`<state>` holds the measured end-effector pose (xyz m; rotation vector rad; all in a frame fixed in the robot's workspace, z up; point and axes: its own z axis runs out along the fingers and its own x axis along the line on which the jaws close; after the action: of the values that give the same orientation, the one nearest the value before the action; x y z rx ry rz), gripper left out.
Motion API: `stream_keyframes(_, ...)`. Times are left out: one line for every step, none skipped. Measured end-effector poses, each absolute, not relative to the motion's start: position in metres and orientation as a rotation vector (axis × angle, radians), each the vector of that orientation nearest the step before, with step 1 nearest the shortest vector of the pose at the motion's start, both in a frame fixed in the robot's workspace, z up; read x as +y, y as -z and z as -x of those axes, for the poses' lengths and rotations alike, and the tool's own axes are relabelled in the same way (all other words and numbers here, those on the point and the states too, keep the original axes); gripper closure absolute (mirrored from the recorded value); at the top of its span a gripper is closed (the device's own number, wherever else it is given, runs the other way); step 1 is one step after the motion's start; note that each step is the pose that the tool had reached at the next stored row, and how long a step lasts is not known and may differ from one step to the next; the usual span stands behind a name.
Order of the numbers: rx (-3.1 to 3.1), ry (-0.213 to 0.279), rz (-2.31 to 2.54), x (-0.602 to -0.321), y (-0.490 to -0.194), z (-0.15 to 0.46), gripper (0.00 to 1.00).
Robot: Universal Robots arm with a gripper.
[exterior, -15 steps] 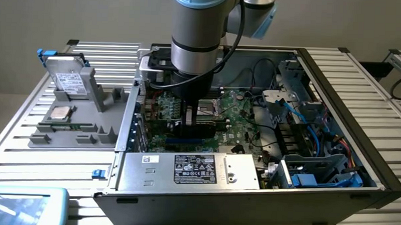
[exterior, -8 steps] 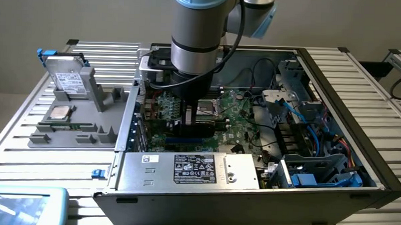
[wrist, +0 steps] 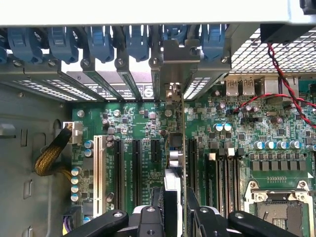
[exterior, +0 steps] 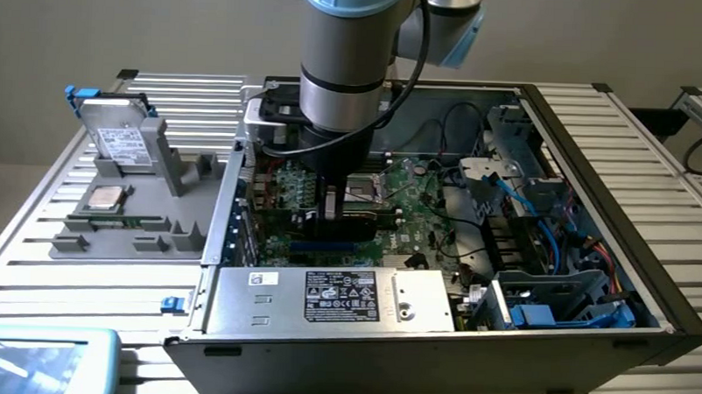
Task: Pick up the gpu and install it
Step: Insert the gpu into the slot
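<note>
Pick-up's done. My gripper [exterior: 332, 211] is clenched on the gpu [exterior: 357, 225], pinching the card from both faces, and I've got it down inside the case [exterior: 631, 215], held on edge over the motherboard [exterior: 415, 208]. The hard drive [exterior: 122, 141] sits out on the tray [exterior: 104, 245], at the exterior view's left, well apart from me.

Through the wrist camera the gpu [wrist: 174, 170] runs edge-on away from my gripper [wrist: 174, 210], parallel with the black slots [wrist: 136, 163]. Its silver bracket [wrist: 170, 91] is right up at the case's rear openings, beneath the blue clips [wrist: 138, 39]. Alignment looks close to me.

Is the card's lower edge in a slot, or only just above one? I can't tell, because the card hides its own contact line. So I'd call the carry finished, the seating unconfirmed, and the card not yet let go.

As for pose, my arm drops straight in from above, wrist vertical and fingers pointing down at the board, near the CPU socket [wrist: 276, 210].
</note>
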<state>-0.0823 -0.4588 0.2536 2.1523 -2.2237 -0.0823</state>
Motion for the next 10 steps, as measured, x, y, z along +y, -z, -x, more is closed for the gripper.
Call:
stream_keyframes(-2.224, 0.082, -2.152, -0.4588, -0.2536, 0.0823, 0.72)
stream_keyframes(-2.224, 0.082, -2.152, -0.4588, -0.2535, 0.0823, 0.72)
stream_keyframes(-2.224, 0.082, -2.152, -0.4588, -0.2535, 0.0823, 0.72)
stream_keyframes(-2.224, 0.082, -2.152, -0.4588, -0.2535, 0.0823, 0.72)
stream_keyframes(-2.224, 0.082, -2.152, -0.4587, -0.2534, 0.0823, 0.72)
stream_keyframes(-2.224, 0.082, -2.152, -0.4587, -0.2534, 0.0823, 0.72)
stream_keyframes(-2.224, 0.082, -2.152, -0.4587, -0.2534, 0.0823, 0.72)
stream_keyframes(-2.224, 0.082, -2.152, -0.4587, -0.2534, 0.0822, 0.72)
stream_keyframes(-2.224, 0.082, -2.152, -0.4587, -0.2532, 0.0822, 0.72)
stream_keyframes(-2.223, 0.081, -2.152, -0.4585, -0.2529, 0.0822, 0.72)
